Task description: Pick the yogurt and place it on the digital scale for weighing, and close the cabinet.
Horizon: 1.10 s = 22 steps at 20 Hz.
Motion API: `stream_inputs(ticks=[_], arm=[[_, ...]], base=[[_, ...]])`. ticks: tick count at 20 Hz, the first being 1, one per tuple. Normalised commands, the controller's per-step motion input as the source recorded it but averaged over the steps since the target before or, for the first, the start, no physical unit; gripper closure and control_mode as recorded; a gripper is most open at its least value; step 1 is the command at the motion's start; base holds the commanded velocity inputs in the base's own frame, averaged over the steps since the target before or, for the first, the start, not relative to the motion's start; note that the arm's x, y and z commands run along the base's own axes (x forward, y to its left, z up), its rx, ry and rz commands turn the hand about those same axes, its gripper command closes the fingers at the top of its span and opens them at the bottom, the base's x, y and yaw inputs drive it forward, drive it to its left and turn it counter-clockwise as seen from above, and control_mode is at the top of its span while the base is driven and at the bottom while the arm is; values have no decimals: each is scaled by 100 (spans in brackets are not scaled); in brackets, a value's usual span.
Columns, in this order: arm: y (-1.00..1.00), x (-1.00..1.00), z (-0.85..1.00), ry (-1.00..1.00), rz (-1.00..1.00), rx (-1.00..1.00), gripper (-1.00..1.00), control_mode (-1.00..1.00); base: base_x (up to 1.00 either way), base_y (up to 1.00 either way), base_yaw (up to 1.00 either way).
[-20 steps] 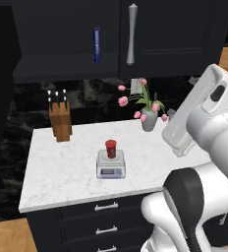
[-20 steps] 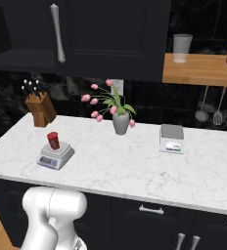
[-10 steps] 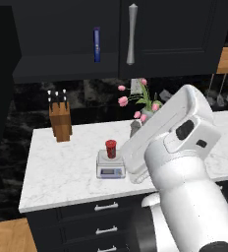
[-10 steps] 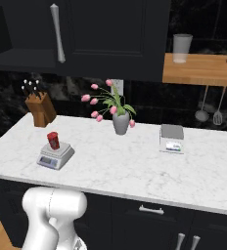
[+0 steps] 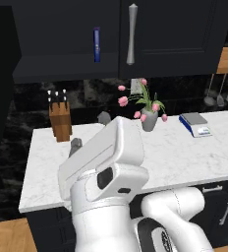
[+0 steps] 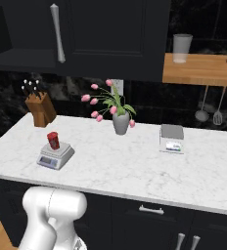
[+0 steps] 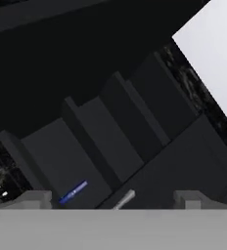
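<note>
Right base view, left to right: a knife block [image 6: 38,107] stands at the back left of the white marble bench [image 6: 135,171]; in front of it the red yogurt [image 6: 53,140] sits upright on the platform of the digital scale [image 6: 55,156], whose bluish display is too small to read. Mid-bench is a grey vase of pink tulips [image 6: 116,111], then a flat blue-based scale [image 6: 172,138], its display also unreadable. Above, the black cabinet [image 6: 110,34] shows its left door swung open, with a thin blue bottle [image 5: 97,44] on its shelf in the left base view. In the hand view the end effector [image 7: 113,199] has its fingertips [image 7: 34,198] spread wide, holding nothing, pointing toward the cabinet. No writing is legible.
</note>
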Motion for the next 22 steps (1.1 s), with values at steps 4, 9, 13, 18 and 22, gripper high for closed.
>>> stream_inputs(ticks=[4,9,13,18,22], arm=[[100,-67,1,-9,0,-10,-100,-100],[100,-53,0,-6,0,-9,-100,-100],[100,14,0,0,-4,-1,-100,-100],[86,84,-46,-1,-18,-1,-100,-100],[93,46,-75,-21,-21,0,-100,-100]], base=[[0,0,0],[0,0,0],[0,0,0],[0,0,0],[0,0,0]])
